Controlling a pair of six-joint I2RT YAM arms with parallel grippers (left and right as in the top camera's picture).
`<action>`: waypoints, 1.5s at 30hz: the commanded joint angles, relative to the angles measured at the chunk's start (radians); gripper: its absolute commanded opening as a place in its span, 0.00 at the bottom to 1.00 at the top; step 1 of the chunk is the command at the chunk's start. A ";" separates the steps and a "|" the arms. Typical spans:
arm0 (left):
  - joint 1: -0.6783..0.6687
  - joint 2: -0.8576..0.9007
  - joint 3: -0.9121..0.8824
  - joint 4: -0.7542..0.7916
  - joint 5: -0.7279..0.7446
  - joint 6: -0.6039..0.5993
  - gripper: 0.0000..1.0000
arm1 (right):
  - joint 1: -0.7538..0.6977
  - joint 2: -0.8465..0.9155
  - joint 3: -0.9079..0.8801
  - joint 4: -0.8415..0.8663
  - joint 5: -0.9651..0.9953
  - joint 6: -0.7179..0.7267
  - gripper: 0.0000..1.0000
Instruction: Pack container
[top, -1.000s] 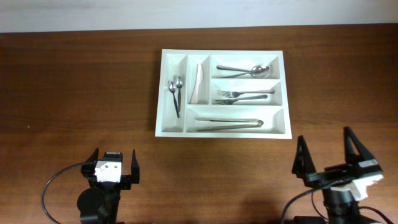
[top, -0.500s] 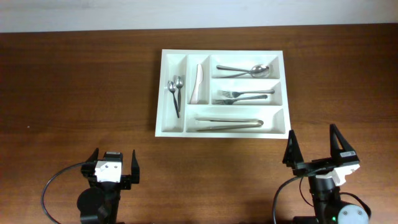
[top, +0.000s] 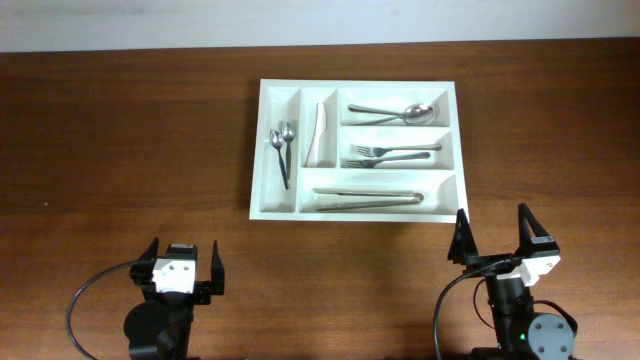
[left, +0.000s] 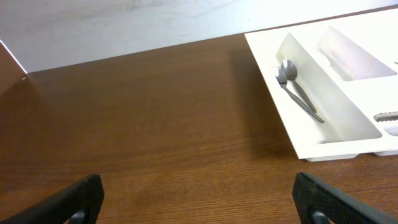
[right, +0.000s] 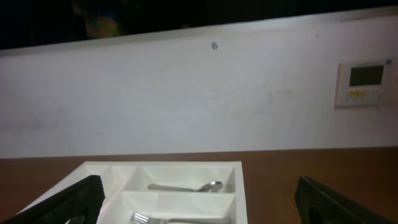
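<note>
The container (top: 357, 214), a white tray with five compartments, lies at the table's middle back. It holds two small spoons (top: 283, 148), a white knife-shaped piece (top: 319, 135), large spoons (top: 395, 112), forks (top: 390, 155) and long metal pieces (top: 368, 198). My left gripper (top: 183, 258) stands open near the front left, well short of the tray. My right gripper (top: 492, 235) stands open just in front of the tray's near right corner. In the left wrist view the container (left: 336, 148) and the small spoons (left: 295, 87) are at the right. The right wrist view looks over the container (right: 239, 180), a large spoon (right: 186, 186) and a fork (right: 149, 218).
Bare brown table (top: 120, 150) spreads left of the tray and along the front. A pale wall (right: 199, 99) with a small control panel (right: 364, 82) rises behind the table's far edge.
My right arm has shifted left along the front edge and now faces the tray's near right corner. The left arm and the tray's contents have not moved.
</note>
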 joint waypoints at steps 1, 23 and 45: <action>0.004 -0.010 -0.006 0.003 0.011 -0.008 0.99 | 0.010 -0.013 -0.024 0.010 0.017 0.009 0.99; 0.004 -0.010 -0.006 0.003 0.011 -0.008 0.99 | 0.010 -0.013 -0.109 -0.134 0.014 0.008 0.99; 0.004 -0.010 -0.006 0.003 0.011 -0.008 0.99 | 0.010 -0.012 -0.109 -0.134 0.015 0.008 0.99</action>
